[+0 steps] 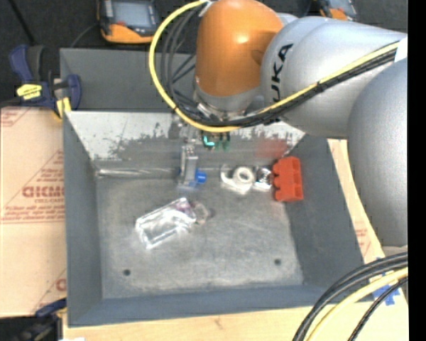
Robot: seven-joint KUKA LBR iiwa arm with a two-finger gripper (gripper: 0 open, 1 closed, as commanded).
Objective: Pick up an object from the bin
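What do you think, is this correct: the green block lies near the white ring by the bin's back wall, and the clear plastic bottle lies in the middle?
The camera view shows the block is red, not green. The rest holds: it lies near the white ring by the bin's back wall, and the clear plastic bottle lies in the middle.

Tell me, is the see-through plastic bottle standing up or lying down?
Lying down: the clear plastic bottle rests lengthwise on the grey metal bin's floor.
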